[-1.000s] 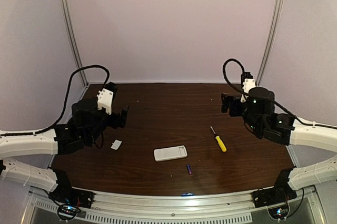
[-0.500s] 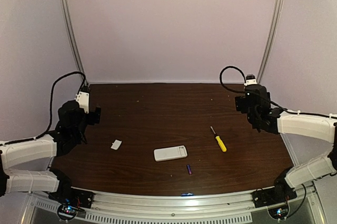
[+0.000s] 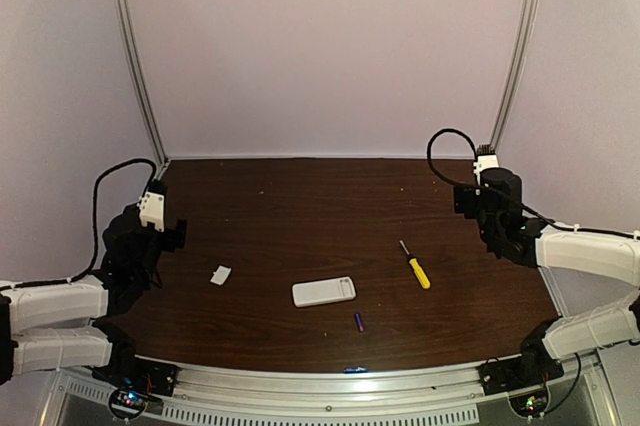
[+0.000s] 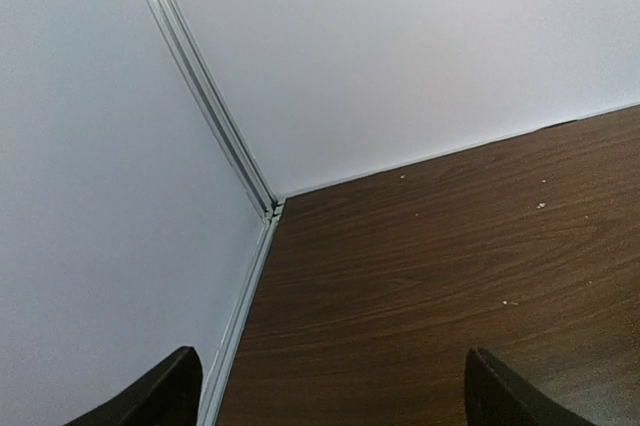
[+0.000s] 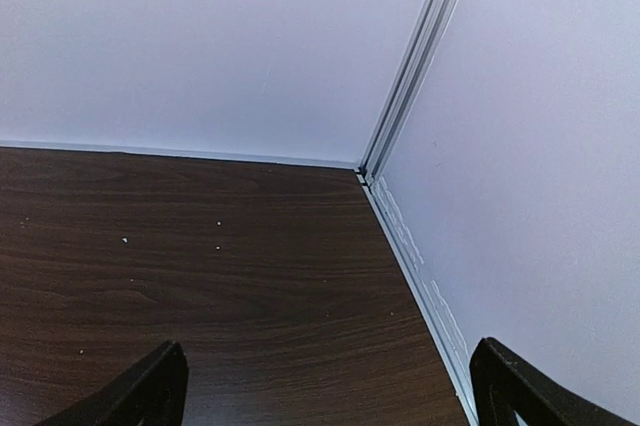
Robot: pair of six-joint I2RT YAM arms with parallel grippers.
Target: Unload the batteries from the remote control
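Observation:
The white remote control (image 3: pixel 324 291) lies flat on the dark wooden table (image 3: pixel 320 211), near the front middle. One small dark blue-purple battery (image 3: pixel 359 322) lies on the table just in front of it and to its right. My left gripper (image 3: pixel 172 234) is drawn back at the table's left edge, open and empty; the left wrist view shows its wide-apart fingertips (image 4: pixel 160 394) over bare wood. My right gripper (image 3: pixel 463 198) is drawn back at the right edge, open and empty, its fingertips (image 5: pixel 150 386) also wide apart. Neither wrist view shows the remote.
A small white square cover piece (image 3: pixel 220 274) lies left of the remote. A yellow-handled screwdriver (image 3: pixel 414 265) lies to its right. White walls with metal corner rails (image 3: pixel 135 56) close in the table on three sides.
Both arms have pulled back from the table's middle toward its side edges, the left arm to the left and the right arm to the right. The things on the table have not moved.

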